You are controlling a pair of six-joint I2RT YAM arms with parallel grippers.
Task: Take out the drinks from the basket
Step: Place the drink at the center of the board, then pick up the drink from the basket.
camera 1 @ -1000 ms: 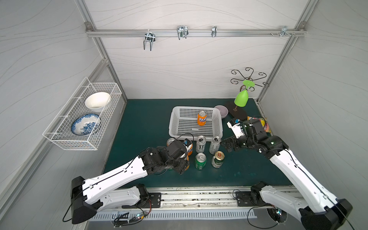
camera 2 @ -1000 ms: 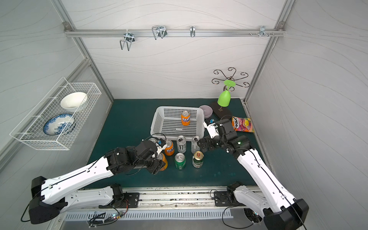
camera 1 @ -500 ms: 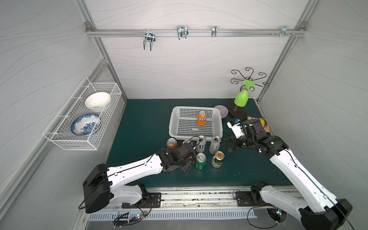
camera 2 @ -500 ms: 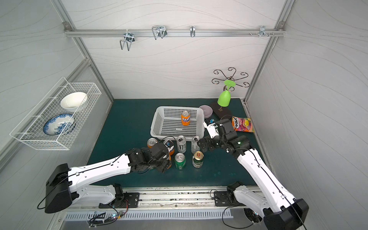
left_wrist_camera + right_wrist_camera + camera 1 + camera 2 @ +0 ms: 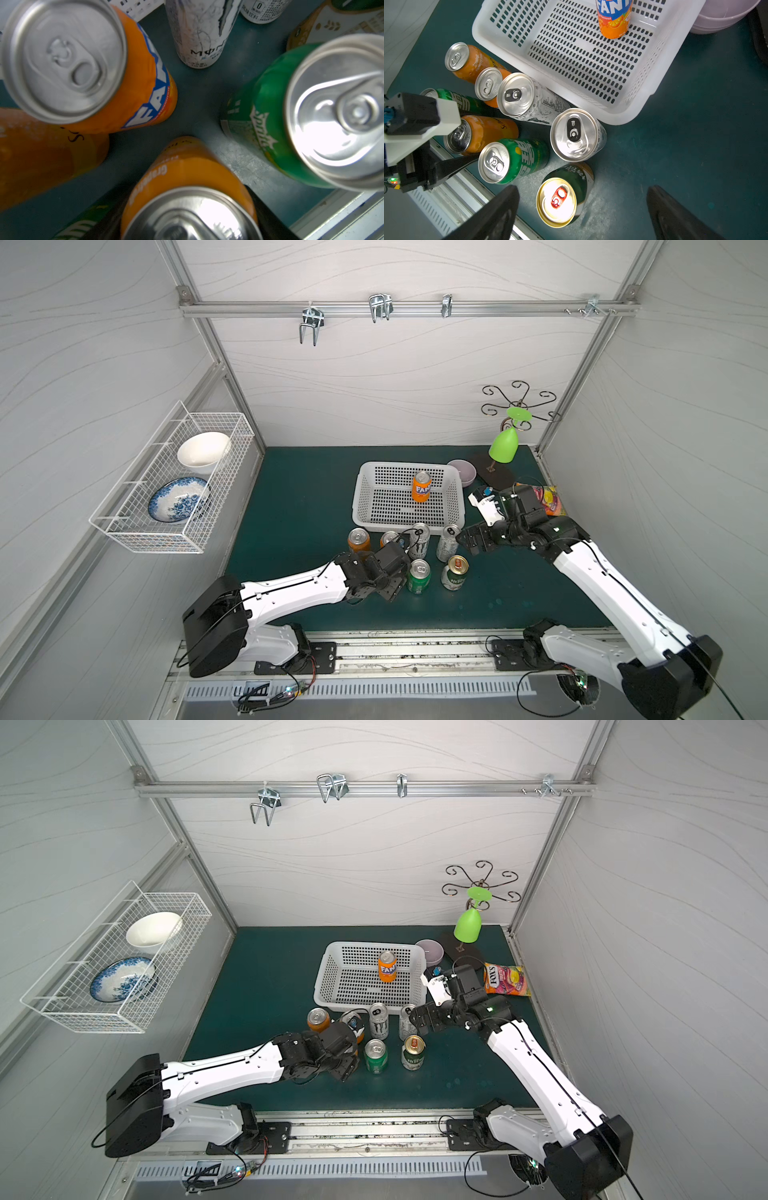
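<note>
- Rack: white wire, on the left wall. Holds a white bowl and a blue-patterned dish.
- Surface: dark green and carries everything listed below.
- Left orange can: upright, near the basket's near-left corner.
- Left gripper: low among the cans, with its fingers closed against both sides of the gripped orange can. This can stands upright on the surface and is hidden under the wrist in both top views.
- Second green can: upright, just beside one left finger.
- Outer Fanta: upright between the left orange can and the first Monster can, partly covered by the left wrist.
- Basket: white and perforated, mid-surface. Holds the basket Fanta, upright toward its far right part.
- First Monster can and second Monster can: upright, just outside the basket's near wall.
- Sprite can and gold-topped can: upright side by side in the nearer row.
- Right gripper: jaws wide apart, raised just right of the second Monster can. In the right wrist view the gold-topped can shows between its fingers.
- Lilac bowl: just beside the basket's far right corner.
- Stand: black scrollwork in the far right corner, with a green cup hung upside down.
- Candy bag: flat, at the far right.
</note>
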